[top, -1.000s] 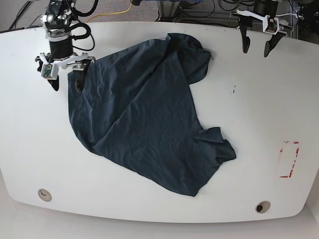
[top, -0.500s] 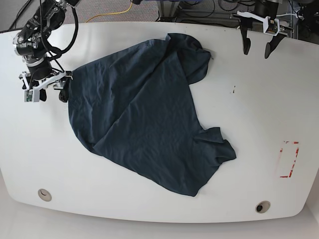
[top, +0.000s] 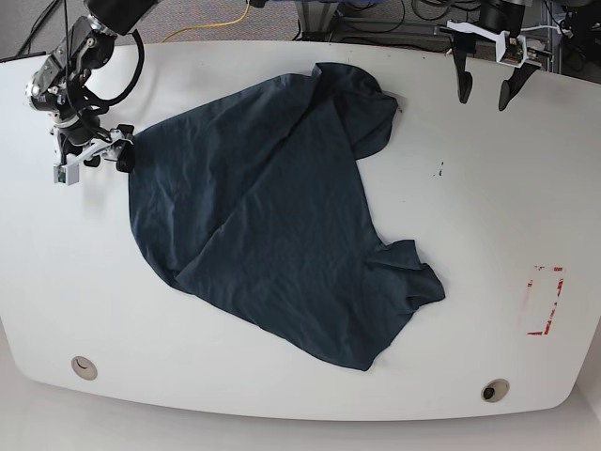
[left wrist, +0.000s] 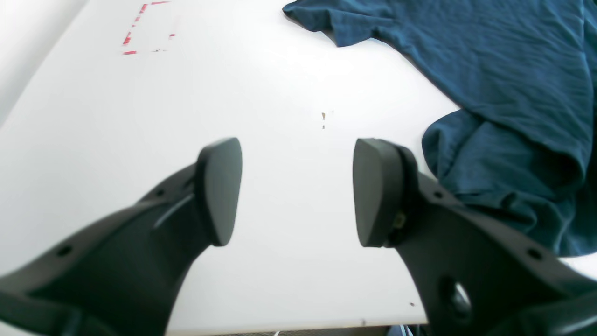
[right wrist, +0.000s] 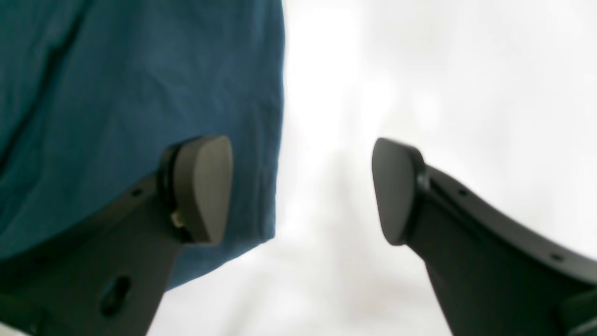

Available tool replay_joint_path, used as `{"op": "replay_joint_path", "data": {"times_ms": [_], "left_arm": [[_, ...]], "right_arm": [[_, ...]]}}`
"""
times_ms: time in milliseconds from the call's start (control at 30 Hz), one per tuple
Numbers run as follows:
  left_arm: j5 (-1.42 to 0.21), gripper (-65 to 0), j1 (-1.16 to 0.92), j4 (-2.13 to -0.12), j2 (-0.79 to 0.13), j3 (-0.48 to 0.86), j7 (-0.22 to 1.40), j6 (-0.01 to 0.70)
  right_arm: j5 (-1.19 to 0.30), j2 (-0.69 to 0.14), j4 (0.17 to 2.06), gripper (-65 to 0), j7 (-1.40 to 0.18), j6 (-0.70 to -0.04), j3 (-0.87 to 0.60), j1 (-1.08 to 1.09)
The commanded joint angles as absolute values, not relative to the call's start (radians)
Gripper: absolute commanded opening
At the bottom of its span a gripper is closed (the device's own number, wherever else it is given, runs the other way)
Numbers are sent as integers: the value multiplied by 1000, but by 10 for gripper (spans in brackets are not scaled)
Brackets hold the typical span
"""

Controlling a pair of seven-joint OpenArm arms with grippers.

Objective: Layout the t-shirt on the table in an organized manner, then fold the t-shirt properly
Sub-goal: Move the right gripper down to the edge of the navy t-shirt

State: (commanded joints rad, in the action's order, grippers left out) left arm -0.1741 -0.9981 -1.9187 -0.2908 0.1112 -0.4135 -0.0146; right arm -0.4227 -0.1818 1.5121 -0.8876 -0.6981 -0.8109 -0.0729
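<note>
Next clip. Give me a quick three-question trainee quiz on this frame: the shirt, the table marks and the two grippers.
1. True or false: the t-shirt lies flat and spread out on the table.
2. Which gripper is at the shirt's edge? A) left gripper B) right gripper C) neither
3. Fill in: the red tape mark lies on the side of the ___ arm.

Key
1. False: it is crumpled, with fabric bunched at the far edge and a sleeve folded over.
2. B: its jaws stand open right beside the shirt's edge, holding nothing.
3. Left.
</note>
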Motion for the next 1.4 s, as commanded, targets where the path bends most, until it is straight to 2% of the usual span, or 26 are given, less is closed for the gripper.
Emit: {"op": "replay_joint_path", "data": {"times_ms": [467, 767, 967, 1200, 1400], "left_arm": [[-174, -296, -997, -1917, -291, 111, -412, -15], [-174, -296, -997, -1917, -292, 111, -412, -15], [-174, -296, -993, -1917, -292, 111, -412, -15], [-174, -296, -975, -1917, -292, 108, -412, -15], [-174, -296, -975, -1917, -292, 108, -412, -15]], "right_arm": [[-426, -156, 1509, -206, -888, -698, -760, -74], [-427, -153, 1395, -206, -885, -698, -757, -53], [-429, -150, 1399, -209, -885, -698, -753, -53], [-429, -150, 1399, -327, -889, -698, -714, -56], [-429, -150, 1399, -338, -889, -698, -705, -71]]}}
